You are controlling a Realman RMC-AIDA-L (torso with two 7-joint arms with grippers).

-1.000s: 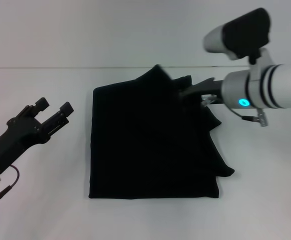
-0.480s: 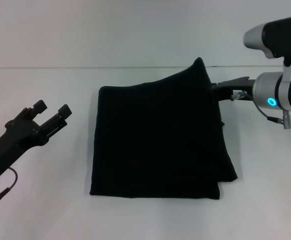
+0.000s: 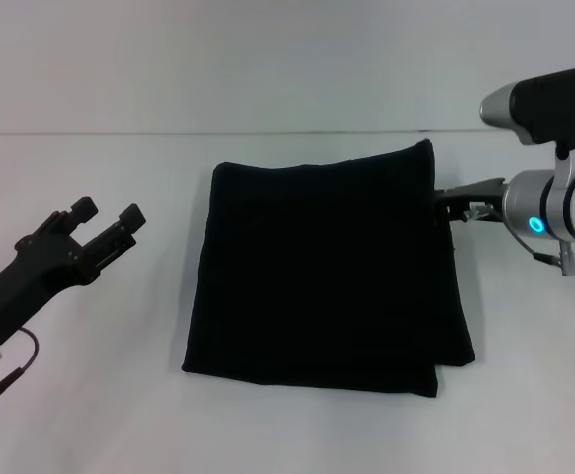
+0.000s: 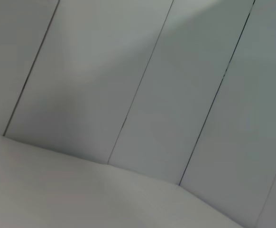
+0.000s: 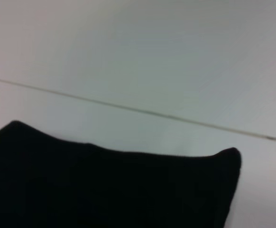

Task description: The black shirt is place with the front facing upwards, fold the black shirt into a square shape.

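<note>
Black cloth fills the middle of the head view: the black shirt point(image 3: 322, 272) lies folded into a rough square on the white surface point(image 3: 90, 415), its print and label out of sight. Its near edge runs across the lower centre of the frame, and at the lower right corner a second layer sticks out a little past the top one. To the lower left, well apart from the shirt, the left gripper point(image 3: 108, 224) hangs over the surface with its two fingers spread and nothing between them; its arm runs off the lower left edge of the frame. Farther back, at the right of the frame, the right gripper point(image 3: 444, 200) reaches in from its silver wrist and meets the shirt's right edge just below the far right corner, which stands up slightly from the surface. Its fingers are clamped on the cloth. In the right wrist view the shirt's point(image 5: 105, 190) edge and raised corner show against the pale surface, with a thin seam line beyond.
</note>
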